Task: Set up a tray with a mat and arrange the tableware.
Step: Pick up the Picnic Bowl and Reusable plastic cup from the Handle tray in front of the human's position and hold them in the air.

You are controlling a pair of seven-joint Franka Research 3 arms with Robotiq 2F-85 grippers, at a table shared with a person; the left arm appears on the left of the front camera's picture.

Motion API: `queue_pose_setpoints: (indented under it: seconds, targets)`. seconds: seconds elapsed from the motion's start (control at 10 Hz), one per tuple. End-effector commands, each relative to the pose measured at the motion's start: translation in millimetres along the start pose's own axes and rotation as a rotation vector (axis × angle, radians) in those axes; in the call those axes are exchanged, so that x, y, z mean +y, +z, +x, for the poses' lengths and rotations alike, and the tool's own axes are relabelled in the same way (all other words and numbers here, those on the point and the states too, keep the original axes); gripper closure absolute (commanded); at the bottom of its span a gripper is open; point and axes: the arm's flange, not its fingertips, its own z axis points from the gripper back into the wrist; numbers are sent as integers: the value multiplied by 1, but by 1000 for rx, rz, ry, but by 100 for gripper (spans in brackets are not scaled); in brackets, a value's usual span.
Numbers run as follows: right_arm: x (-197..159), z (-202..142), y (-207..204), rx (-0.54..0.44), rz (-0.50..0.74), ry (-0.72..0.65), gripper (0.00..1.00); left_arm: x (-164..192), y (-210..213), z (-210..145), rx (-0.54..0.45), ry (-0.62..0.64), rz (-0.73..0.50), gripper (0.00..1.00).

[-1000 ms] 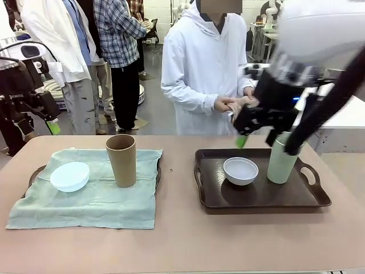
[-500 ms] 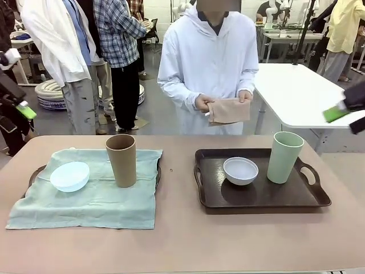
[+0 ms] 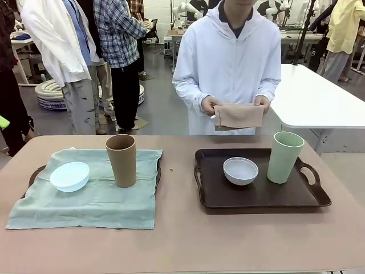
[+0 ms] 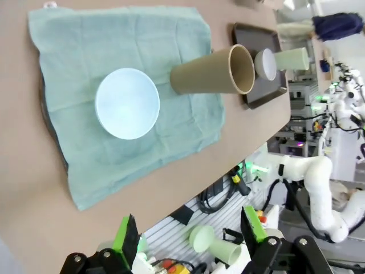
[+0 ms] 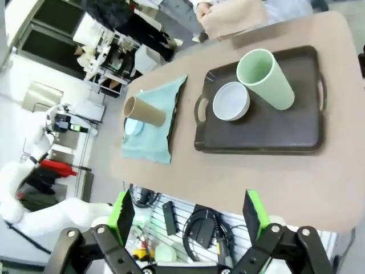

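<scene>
front view: the table [image 3: 182,245] has two trays side by side. the left tray [image 3: 34,172] is mostly covered by a pale green mat [image 3: 97,200] that hangs over its near edge. on the mat sits the light blue bowl [image 3: 69,176], and just beside it, on the side toward the other tray, the brown tumbler [image 3: 121,160] stands upright. the dark brown tray [image 3: 262,205] on the right holds the grey-white bowl [image 3: 240,170] near its middle, with the pale green tumbler [image 3: 284,157] upright toward its far right corner, close to the bowl but not touching. a person in a white hoodie [image 3: 228,63] stands at the far side, holding a folded beige cloth [image 3: 238,116] in both hands, up off the table.

left wrist view: the left gripper [image 4: 190,237] has its green pads spread wide with nothing between them, and it's looking down on the mat [image 4: 114,51] from up high. the light blue bowl [image 4: 127,103] is about mid-mat, the brown tumbler [image 4: 214,71] right next to it. the dark tray with the other bowl and tumbler is farther off.

right wrist view: the right gripper [image 5: 188,220] is also wide open and empty, high over the near side of the table. below it, the pale green tumbler [image 5: 265,80] and grey-white bowl [image 5: 231,101] sit on the dark brown tray [image 5: 251,149]. the beige cloth [image 5: 231,20] is in the person's hands just past the far edge.
</scene>
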Motion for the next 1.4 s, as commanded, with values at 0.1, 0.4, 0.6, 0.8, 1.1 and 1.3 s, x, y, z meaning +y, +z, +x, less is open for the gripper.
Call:
queue_pose_setpoints:
  seconds: [0.1,0.4,0.6,0.8,1.1,1.3]
  targets:
    - [-30,-11,-22,48,66,-87,0,14,-15,10,65,23,-61,5]
    - [-34,-1,-6,46,44,-113,0,17,-21,7,70,44,-40,5]
    - [-34,-1,-6,46,44,-113,0,17,-21,7,70,44,-40,5]
    - [-62,23,-11,104,64,-243,0,27,-26,17,93,88,-114,5]
    - [-123,52,8,215,183,-418,0,55,-12,24,54,217,-297,5]
    - [-143,52,5,278,256,-440,0,57,-8,24,-38,279,-282,5]
